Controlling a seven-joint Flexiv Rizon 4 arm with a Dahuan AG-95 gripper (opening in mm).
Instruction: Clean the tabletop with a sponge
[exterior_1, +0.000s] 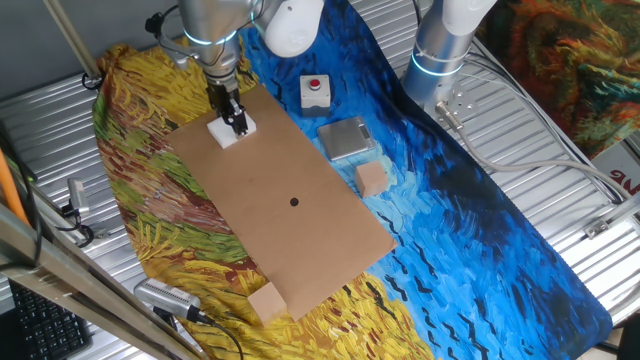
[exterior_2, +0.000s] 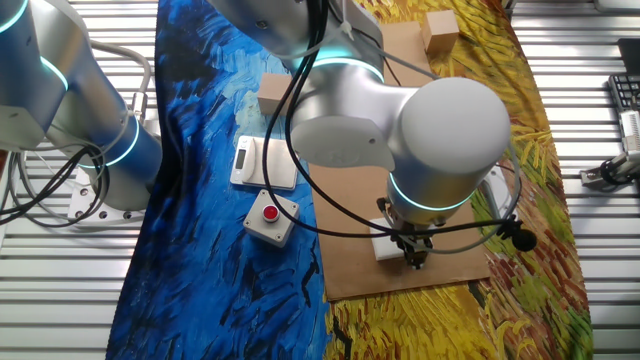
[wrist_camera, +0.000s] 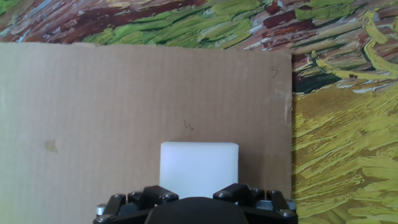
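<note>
Hand view: a white sponge (wrist_camera: 199, 168) is seen flat on the brown cardboard table (wrist_camera: 93, 112), near a corner beside the yellow painted cloth (wrist_camera: 348, 143). In one fixed view, the claw (exterior_1: 238, 127) is pressed down on the sponge (exterior_1: 226, 134), its fingers pinching it.

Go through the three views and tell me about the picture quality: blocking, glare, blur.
One fixed view: sharp, evenly lit; the gripper partly covers the sponge. The other fixed view: the arm's bulk hides much of the tabletop, with soft highlights on its shell. Hand view: the sponge looks washed-out white, and the dark gripper base blocks the bottom edge.
</note>
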